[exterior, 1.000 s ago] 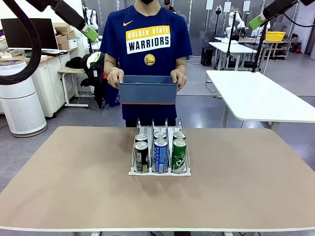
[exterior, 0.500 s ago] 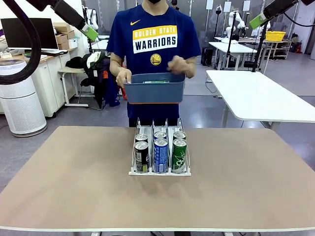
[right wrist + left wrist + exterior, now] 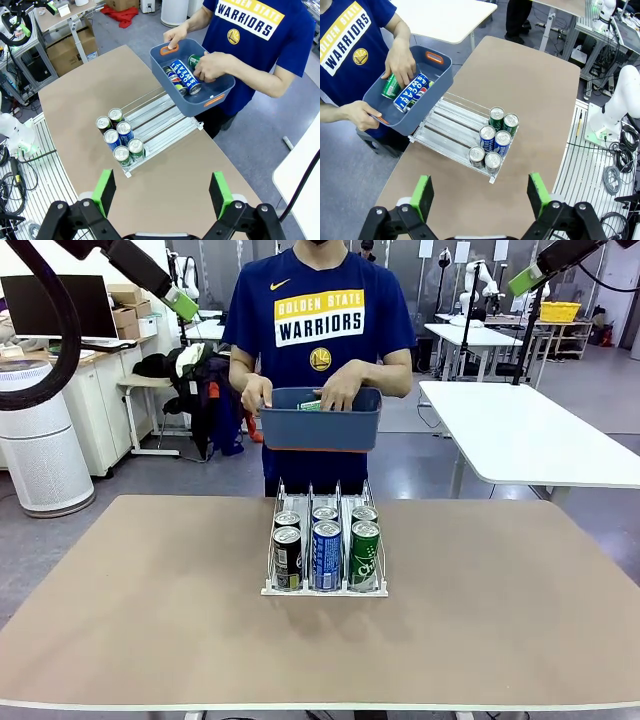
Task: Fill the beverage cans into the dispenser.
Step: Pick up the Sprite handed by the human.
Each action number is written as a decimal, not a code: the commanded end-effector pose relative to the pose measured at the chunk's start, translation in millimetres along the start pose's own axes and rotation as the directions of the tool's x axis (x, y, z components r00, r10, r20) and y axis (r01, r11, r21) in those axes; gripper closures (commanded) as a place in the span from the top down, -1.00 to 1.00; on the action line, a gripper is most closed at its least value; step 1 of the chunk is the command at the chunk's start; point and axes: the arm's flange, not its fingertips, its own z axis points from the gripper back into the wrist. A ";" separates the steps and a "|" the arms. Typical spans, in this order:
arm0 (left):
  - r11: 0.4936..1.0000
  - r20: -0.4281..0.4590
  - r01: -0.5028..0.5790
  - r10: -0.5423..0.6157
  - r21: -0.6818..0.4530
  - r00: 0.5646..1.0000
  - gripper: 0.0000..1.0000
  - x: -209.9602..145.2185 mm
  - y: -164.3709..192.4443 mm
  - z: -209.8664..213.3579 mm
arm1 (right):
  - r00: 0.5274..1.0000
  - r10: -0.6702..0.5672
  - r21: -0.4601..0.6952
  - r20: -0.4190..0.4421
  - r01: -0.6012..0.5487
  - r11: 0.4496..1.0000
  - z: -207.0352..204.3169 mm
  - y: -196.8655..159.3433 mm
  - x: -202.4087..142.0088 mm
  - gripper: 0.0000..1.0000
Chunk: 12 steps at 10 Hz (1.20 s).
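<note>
The dispenser (image 3: 310,497) stands mid-table, a white wire rack with three lanes. Several beverage cans (image 3: 327,555) stand upright in two rows at its near end: black, blue and green. Its rear lanes (image 3: 445,125) (image 3: 162,117) are bare. More cans lie in the bin, among them a blue "SWEAT" can (image 3: 410,92) (image 3: 182,75) and a green can (image 3: 390,86). The person's hand (image 3: 335,395) rests on the green one. My left gripper (image 3: 480,194) and right gripper (image 3: 162,193) hang high above the table, both open with nothing between the fingers.
At the far edge a person holds a blue-grey plastic bin (image 3: 320,428) above the dispenser's back end. Bare tabletop (image 3: 140,600) surrounds the rack. Another white table (image 3: 530,435) stands at the back right. My green finger pads (image 3: 183,306) (image 3: 525,280) show at the upper corners.
The person has shifted slightly to the right and has taken one hand off the bin's handle and put it in among the cans. Both grippers have stayed still and open.
</note>
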 end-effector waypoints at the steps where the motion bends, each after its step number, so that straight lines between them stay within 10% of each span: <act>1: 1.000 -0.007 -0.005 0.005 -0.004 1.000 1.00 -1.4 -0.9 0.9 | 1.000 -0.003 0.010 0.010 0.003 1.000 -1.0 0.0 -0.5 1.00; 12: 1.000 -0.007 -0.005 0.005 -0.004 1.000 1.00 -1.4 -0.9 0.9 | 1.000 -0.003 0.010 0.010 0.003 1.000 -1.0 0.0 -0.5 1.00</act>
